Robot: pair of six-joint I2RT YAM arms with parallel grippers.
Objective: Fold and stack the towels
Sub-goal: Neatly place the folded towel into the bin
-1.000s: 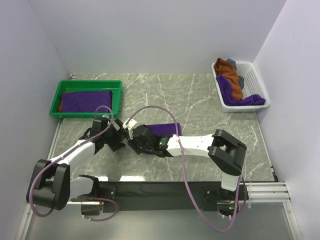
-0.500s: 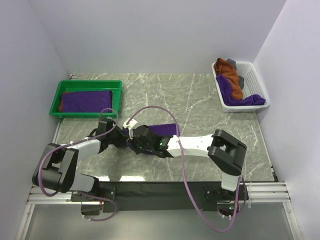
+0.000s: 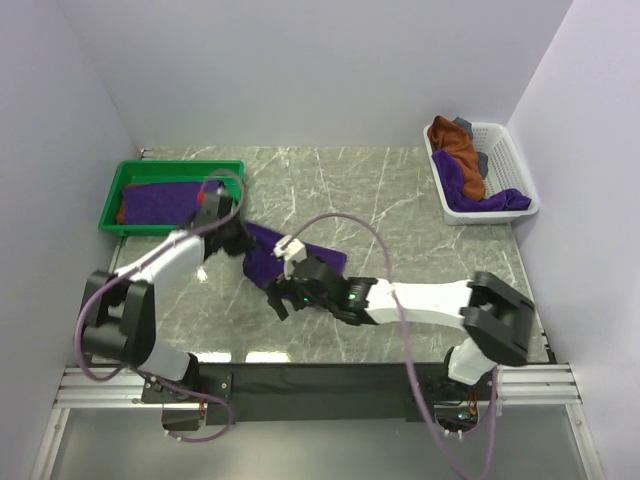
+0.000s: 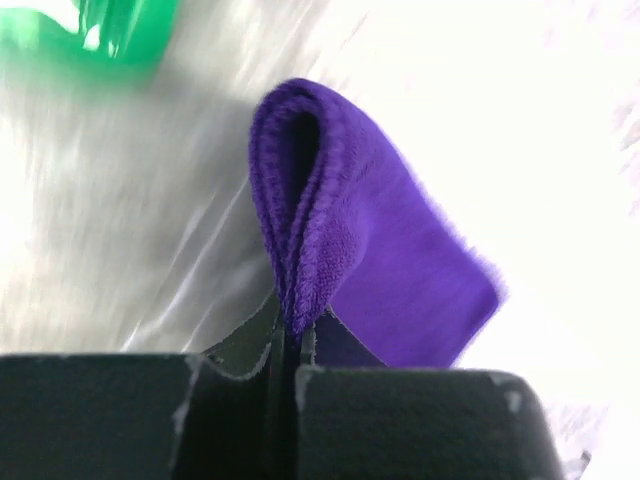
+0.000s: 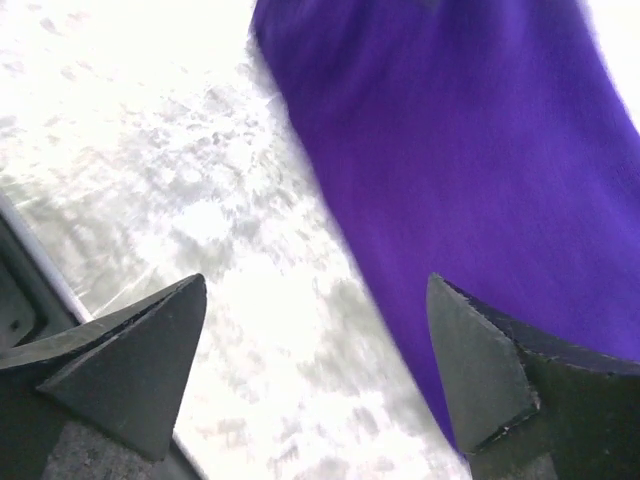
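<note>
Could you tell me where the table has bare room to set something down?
Free: the marble between green tray and white basket, and nearer, below the basket. Crowded: centre-left, around the purple towel, left gripper and right gripper.

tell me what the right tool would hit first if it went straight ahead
Probably the bare marble table, which fills the gap in the open right tool. The purple towel lies just to one side, so it might brush that edge; depth is unclear.

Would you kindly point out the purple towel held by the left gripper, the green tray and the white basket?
held purple towel [image 3: 265, 252]: top external view, on its draped middle.
green tray [image 3: 175, 165]: top external view, on its far rim.
white basket [image 3: 512, 160]: top external view, on its right wall.
</note>
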